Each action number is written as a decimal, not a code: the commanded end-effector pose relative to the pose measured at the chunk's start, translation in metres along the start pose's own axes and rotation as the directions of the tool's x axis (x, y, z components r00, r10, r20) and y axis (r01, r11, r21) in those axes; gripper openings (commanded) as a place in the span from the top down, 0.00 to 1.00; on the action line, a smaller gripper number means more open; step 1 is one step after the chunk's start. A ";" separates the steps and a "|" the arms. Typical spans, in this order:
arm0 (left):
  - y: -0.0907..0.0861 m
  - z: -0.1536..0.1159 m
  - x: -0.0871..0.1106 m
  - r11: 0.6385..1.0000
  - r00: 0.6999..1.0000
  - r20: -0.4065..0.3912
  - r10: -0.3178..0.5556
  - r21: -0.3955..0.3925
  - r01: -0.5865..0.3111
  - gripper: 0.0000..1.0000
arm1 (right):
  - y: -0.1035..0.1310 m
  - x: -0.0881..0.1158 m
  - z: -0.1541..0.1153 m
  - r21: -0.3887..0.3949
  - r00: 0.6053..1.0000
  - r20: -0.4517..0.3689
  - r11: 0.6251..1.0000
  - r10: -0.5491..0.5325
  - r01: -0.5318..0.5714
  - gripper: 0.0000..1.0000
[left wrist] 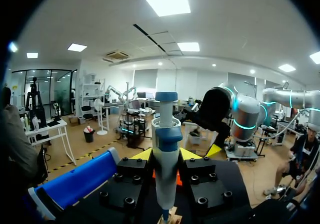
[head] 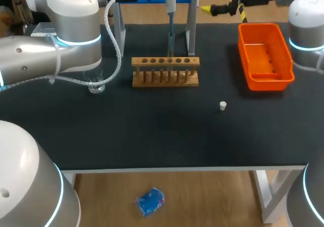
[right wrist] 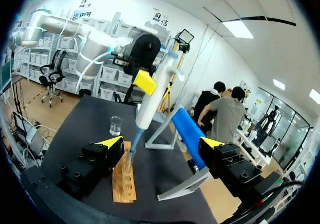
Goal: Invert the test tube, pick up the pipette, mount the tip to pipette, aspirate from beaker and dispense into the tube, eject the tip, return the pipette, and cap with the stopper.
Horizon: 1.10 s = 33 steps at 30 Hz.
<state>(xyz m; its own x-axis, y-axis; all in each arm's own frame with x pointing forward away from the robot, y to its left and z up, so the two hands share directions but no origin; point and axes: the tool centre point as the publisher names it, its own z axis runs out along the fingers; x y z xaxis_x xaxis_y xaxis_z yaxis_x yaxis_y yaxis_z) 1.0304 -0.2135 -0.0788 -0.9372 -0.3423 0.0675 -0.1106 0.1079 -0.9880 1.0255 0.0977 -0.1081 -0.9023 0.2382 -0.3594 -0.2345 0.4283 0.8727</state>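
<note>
My left gripper (left wrist: 166,155) is shut on the white and blue pipette (left wrist: 165,149), holding it upright. In the head view the pipette (head: 170,22) hangs over the wooden tube rack (head: 165,71), its tip reaching down to a hole near the rack's middle. The right wrist view shows the pipette (right wrist: 150,102) with its tip at a clear tube (right wrist: 129,163) standing in the rack (right wrist: 123,181). My right gripper (right wrist: 161,142) is open and holds nothing, well back from the rack. The beaker (head: 96,87) stands left of the rack, partly behind my left arm. A small white stopper (head: 223,105) lies on the mat.
An orange bin (head: 265,55) sits at the back right. The metal pipette stand (head: 192,19) with its blue top bar rises just behind the rack. My left arm's elbow (head: 76,30) hangs over the table's back left.
</note>
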 end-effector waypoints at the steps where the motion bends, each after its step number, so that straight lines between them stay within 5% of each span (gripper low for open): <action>1: 0.000 0.000 0.000 1.000 1.000 -0.001 0.000 0.002 0.000 1.00 | 0.024 -0.009 -0.005 0.000 1.000 0.002 1.000 -0.027 0.027 0.00; 4: 0.000 0.000 0.000 1.000 1.000 -0.001 0.000 0.002 0.000 1.00 | 0.042 -0.018 -0.007 0.017 0.999 0.011 0.999 -0.049 0.049 0.00; 19: 0.000 0.000 0.000 1.000 1.000 -0.001 0.000 0.002 0.000 1.00 | 0.040 -0.017 -0.009 0.010 0.999 0.020 0.999 -0.036 0.036 0.00; 31: 0.000 0.000 0.000 1.000 1.000 -0.001 0.000 0.002 0.000 1.00 | 0.088 -0.054 -0.005 -0.023 0.995 -0.050 0.996 -0.083 0.082 0.00; 33: 0.000 0.000 0.000 1.000 1.000 -0.001 0.000 0.002 0.000 1.00 | 0.095 -0.059 -0.003 -0.027 0.994 -0.054 0.995 -0.097 0.096 0.48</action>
<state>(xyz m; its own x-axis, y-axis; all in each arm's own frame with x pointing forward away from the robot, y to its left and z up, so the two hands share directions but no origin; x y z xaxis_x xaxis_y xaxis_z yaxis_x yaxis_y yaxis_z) 1.0305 -0.2135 -0.0788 -0.9372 -0.3422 0.0676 -0.1107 0.1081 -0.9880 1.0427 0.1163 -0.0127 -0.8803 0.1908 -0.4344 -0.3280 0.4171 0.8476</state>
